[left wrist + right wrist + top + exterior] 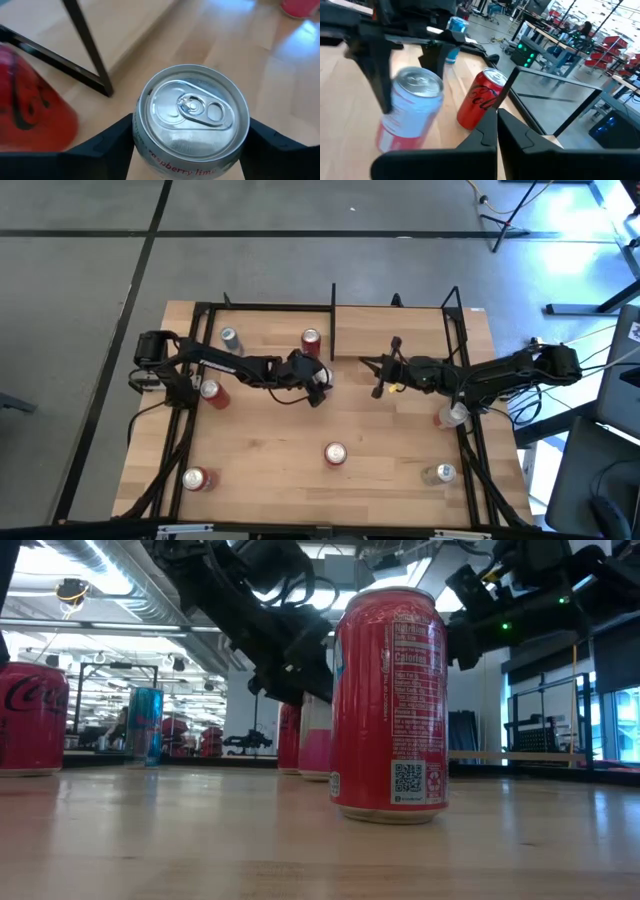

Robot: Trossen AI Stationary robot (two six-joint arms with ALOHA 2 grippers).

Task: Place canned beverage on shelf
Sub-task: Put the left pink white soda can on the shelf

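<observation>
My left gripper (318, 385) is opening around a white and pink can (192, 107) with a silver top, just in front of the shelf (265, 325). The shelf is a bay with a light wood floor, edged by a black divider plate (333, 315). A red can (311, 340) and a blue can (230, 338) stand in it on their bases. My right gripper (383, 370) hangs shut and holds nothing, to the right of the divider; its own fingers (497, 130) show closed together. My left gripper has the can's side wall (137, 137) between its two fingers, one on each side, below the rim. The fingers come from the table's left, slanting down. The can (412, 107) is upright. Its lower end touches the table.
A red can (390, 705) stands in the middle of the near table. More cans (210, 392) stand or lie at the near left (198, 478), near right (440, 474), under the left arm and under the right arm (450, 415). Black posts edge the table.
</observation>
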